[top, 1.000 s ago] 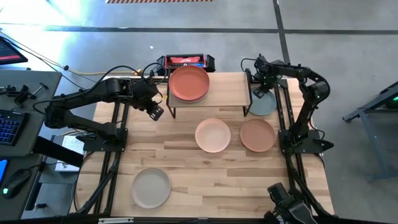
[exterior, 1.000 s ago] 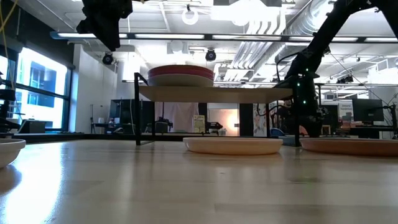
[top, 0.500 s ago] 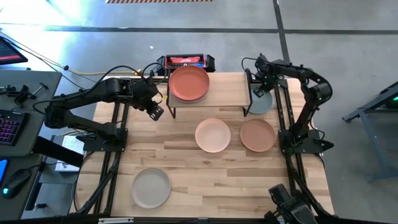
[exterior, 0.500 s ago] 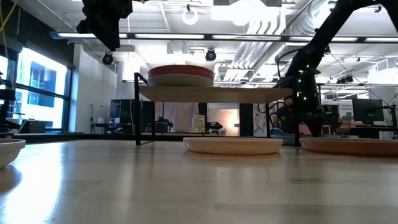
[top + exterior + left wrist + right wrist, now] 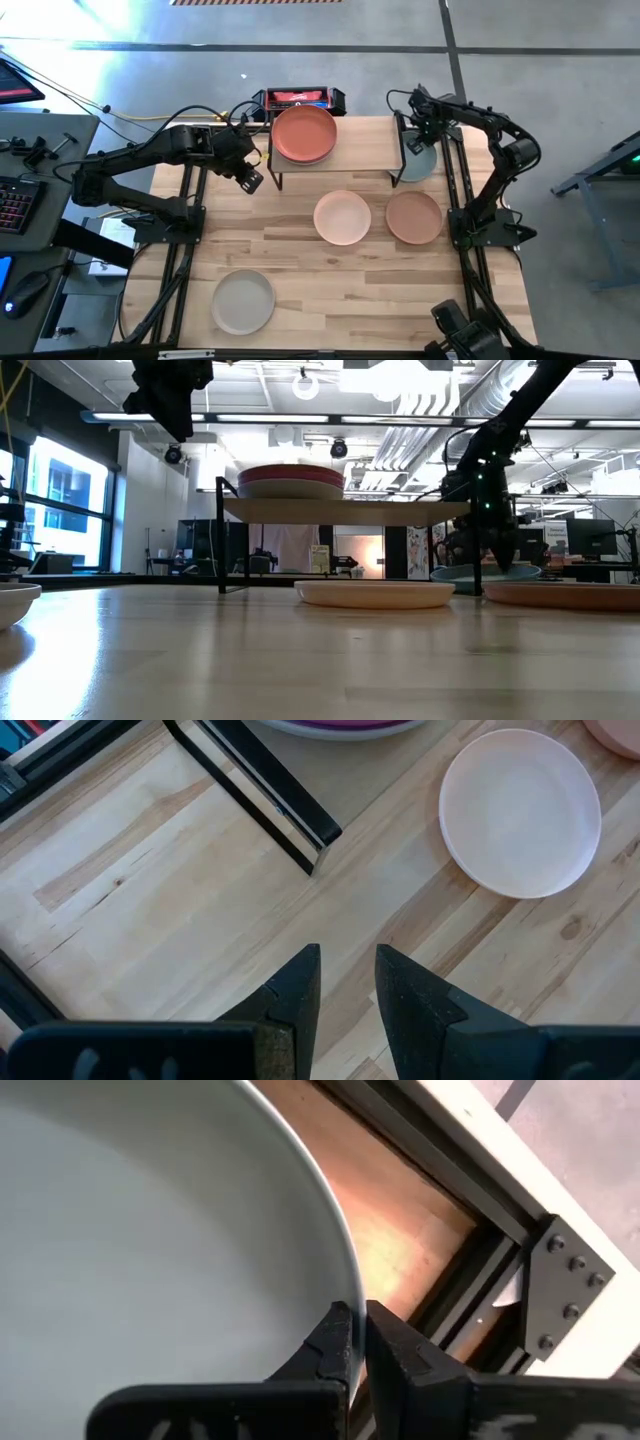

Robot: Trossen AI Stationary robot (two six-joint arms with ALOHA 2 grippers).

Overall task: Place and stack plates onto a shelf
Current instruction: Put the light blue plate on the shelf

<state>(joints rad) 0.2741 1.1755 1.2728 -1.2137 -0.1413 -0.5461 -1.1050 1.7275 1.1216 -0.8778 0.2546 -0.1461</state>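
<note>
My right gripper (image 5: 418, 146) (image 5: 355, 1325) is shut on the pale teal plate (image 5: 424, 166) (image 5: 487, 571) (image 5: 150, 1230), just off the shelf's right end. The shelf (image 5: 365, 150) (image 5: 340, 510) carries a stack topped by a terracotta plate (image 5: 305, 135) (image 5: 290, 482) on its left half. My left gripper (image 5: 250, 180) (image 5: 347, 970) hovers beside the shelf's left legs, fingers narrowly open and touching nothing. On the table lie a peach plate (image 5: 342, 217) (image 5: 520, 810), a tan plate (image 5: 414, 217) and a grey plate (image 5: 243, 302). My right gripper pinches the teal plate's rim (image 5: 345, 1295) at its far edge, one finger inside the dish and one outside. The fingers come from above, slanting down. In the low view the plate sits about level, just above the tabletop.
A red-and-black box (image 5: 298, 98) stands behind the shelf at the table's far edge. The shelf's right half is bare wood. The shelf's black legs (image 5: 290, 815) stand close to my left gripper. A black frame rail (image 5: 470, 1280) runs along the table's right edge.
My right gripper has risen with the teal plate and drifted slightly toward the shelf. In the low view the plate's rim, hardly seen before, now shows above the table. My left arm has kept still.
</note>
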